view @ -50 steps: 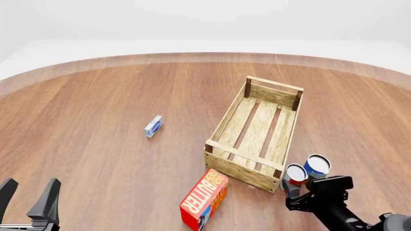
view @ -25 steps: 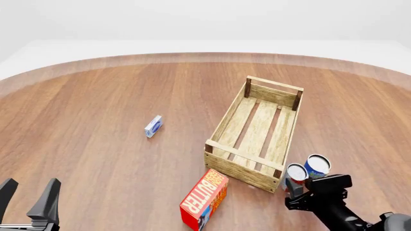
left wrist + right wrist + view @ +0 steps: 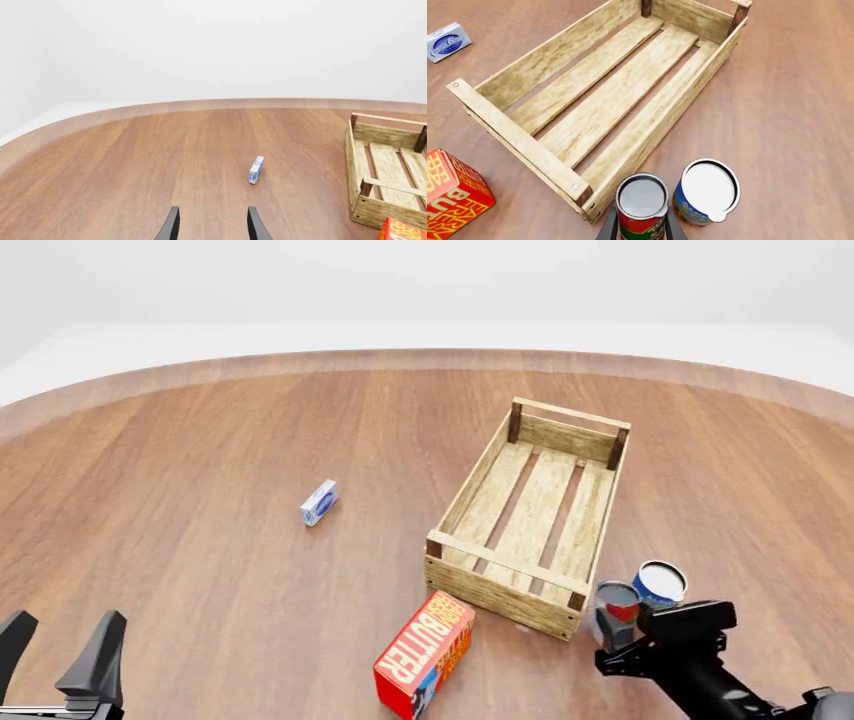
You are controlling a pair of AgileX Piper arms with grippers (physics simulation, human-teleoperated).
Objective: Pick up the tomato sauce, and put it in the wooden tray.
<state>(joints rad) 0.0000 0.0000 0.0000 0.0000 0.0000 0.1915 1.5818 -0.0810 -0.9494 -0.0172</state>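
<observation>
I had the round wooden table (image 3: 200, 440) filling the view. The wooden tray (image 3: 531, 515) lay right of centre, its long side running from near to far, and nothing lay on its slats. Just near and left of its near end stood the butter box (image 3: 424, 652), red-orange and tilted. The blue-and-yellow can (image 3: 658, 583) stood upright off the tray's near right corner, and the tomato sauce (image 3: 615, 602) stood upright just left of it, close against that corner; whether the two cans touched I could not tell. A small blue-and-white box (image 3: 319, 502) lay well to the left of the tray.

My right gripper (image 3: 640, 229) had a dark finger on each side of the tomato sauce, low on its label, but I could not tell whether they pressed on it. My left gripper (image 3: 212, 227) hung at the near left, fingers spread apart with nothing between them.
</observation>
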